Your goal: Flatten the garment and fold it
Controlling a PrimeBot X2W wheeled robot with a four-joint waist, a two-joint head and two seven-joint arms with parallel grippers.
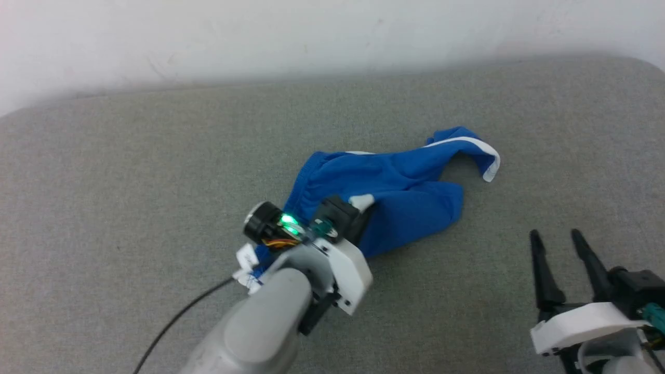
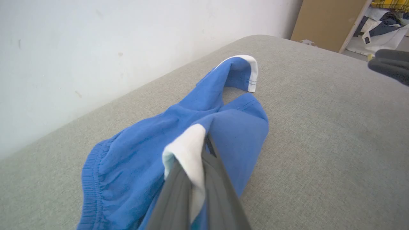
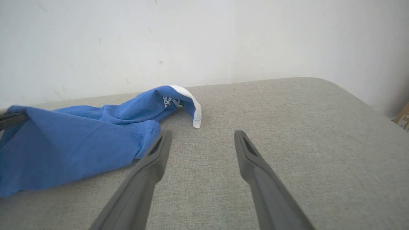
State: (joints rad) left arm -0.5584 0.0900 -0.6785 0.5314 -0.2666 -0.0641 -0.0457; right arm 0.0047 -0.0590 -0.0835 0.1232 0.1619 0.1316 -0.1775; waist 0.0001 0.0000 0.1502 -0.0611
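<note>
Pinch on the garment (image 1: 405,192) at its white patch

Left end effector (image 2: 193,150) has its dark fingers pressed together on a white patch at the near edge of the blue shorts. Right end effector (image 3: 203,134) is spread and empty, apart from the cloth, over the grey tabletop (image 1: 156,156). The garment lies crumpled mid-surface with its gathered waistband toward the robot's left. One leg arches up farther right and shows its white hem (image 1: 488,162). Beyond stands a white wall (image 1: 311,31).

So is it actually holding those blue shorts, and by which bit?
Yes. The left fingers are shut on the shorts, pinching a white patch of the fabric. The right fingers stand open, holding nothing.
</note>
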